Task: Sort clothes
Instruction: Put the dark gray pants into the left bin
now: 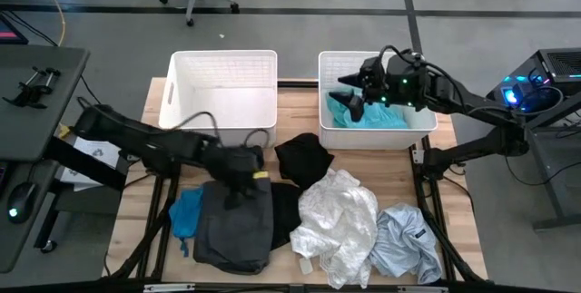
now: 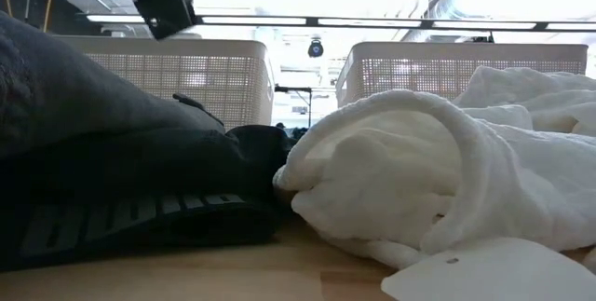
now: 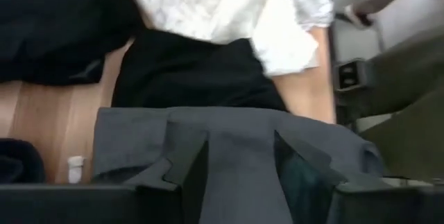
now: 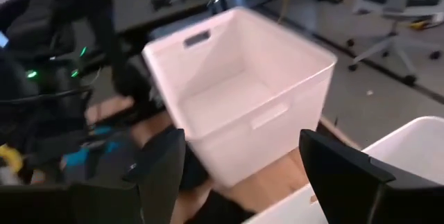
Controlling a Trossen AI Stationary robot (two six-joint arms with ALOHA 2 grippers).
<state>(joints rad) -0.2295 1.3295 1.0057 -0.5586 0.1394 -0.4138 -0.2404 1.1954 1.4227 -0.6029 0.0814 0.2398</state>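
Your left gripper (image 1: 238, 177), fingers spread, sits right over the dark grey garment (image 1: 234, 227). Right gripper (image 1: 356, 89) hangs open and empty over the right basket (image 1: 427, 121).

Teal soft garment (image 1: 368, 114): crumpled, lying inside right white lattice basket (image 1: 423, 122). Black garment (image 1: 304, 158): bunched on table (image 1: 132, 204), just before gap between baskets. Dark grey garment (image 1: 234, 225): spread flat at table's front left. Bright blue garment (image 1: 186, 211): small crumple touching dark grey one's left edge. White fleecy garment (image 1: 333, 223): rumpled heap at front centre, paper tag at its front edge. Pale grey-blue garment (image 1: 406, 243): crumpled, touching white heap's right side.
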